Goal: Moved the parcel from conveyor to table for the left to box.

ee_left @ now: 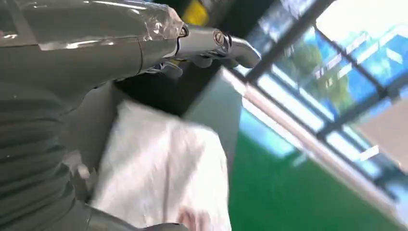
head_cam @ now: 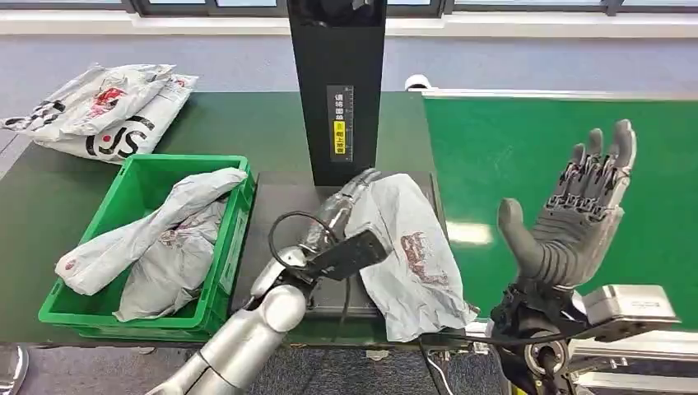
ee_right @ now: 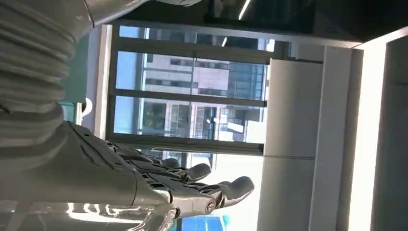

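Observation:
A grey plastic parcel (head_cam: 411, 247) with a red print lies flat on the dark platform (head_cam: 276, 206) between the green bin and the conveyor. My left hand (head_cam: 344, 206) reaches to the parcel's left edge, fingers stretched straight and held above its upper corner. In the left wrist view the fingers (ee_left: 211, 41) extend over the blurred parcel (ee_left: 163, 163), not closed on it. Over the green conveyor belt (head_cam: 527, 140), my right hand (head_cam: 576, 222) is raised upright, fingers spread and holding nothing; the right wrist view shows its fingers (ee_right: 192, 180) against windows.
A green bin (head_cam: 140, 164) at the left holds grey parcels (head_cam: 165, 243). More bagged parcels (head_cam: 107, 111) lie on the dark table at back left. A black post (head_cam: 337, 82) stands just behind the platform.

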{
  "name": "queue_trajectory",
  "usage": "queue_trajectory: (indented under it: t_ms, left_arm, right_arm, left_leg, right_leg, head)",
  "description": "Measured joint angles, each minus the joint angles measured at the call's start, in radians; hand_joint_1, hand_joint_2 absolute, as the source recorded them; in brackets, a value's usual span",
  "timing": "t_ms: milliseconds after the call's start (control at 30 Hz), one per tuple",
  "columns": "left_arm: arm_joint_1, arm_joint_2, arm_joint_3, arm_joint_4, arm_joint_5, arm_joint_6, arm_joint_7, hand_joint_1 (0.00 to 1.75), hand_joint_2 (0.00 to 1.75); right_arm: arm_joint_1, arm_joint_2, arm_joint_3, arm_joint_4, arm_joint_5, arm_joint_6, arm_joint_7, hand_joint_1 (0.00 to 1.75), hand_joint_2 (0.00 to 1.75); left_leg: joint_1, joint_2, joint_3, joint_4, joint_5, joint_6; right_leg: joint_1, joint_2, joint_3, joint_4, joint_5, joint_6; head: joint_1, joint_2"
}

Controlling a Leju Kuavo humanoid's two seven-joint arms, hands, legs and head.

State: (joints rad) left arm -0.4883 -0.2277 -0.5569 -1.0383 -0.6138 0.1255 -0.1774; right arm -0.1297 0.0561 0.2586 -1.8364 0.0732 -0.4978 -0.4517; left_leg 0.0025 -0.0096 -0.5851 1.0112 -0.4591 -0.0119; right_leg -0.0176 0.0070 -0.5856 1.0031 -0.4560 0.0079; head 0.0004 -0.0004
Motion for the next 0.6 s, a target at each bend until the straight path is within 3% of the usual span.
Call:
queue_trajectory:
  t_ms: [400, 600]
  left_arm:
    - [-0.081, -0.117, -0.136, 0.246, 0.075, -0.052, -0.001, 0.00, 1.75]
    - [-0.114, -0.124, -0.273, 0.334, 0.246, -0.052, 0.057, 0.00, 1.75]
  right_arm:
    - [-0.016, 0.017, 0.010, 0.005, 0.009, -0.017, 0.018, 0.00, 1.75]
    - [-0.023, 0.032, 0.011, 0.013, 0.011, -0.012, 0.034, 0.00, 1.75]
  left_leg:
    - [0.000, -0.001, 0.000, 0.000, 0.000, 0.000]
    - [0.000, 0.000, 0.000, 0.000, 0.000, 0.000]
  right_leg:
    - [0.000, 0.000, 0.000, 0.000, 0.000, 0.000]
    - [0.000, 0.000, 0.000, 0.000, 0.000, 0.000]
  head:
    - [0.000, 0.000]
    - [0.000, 0.000]
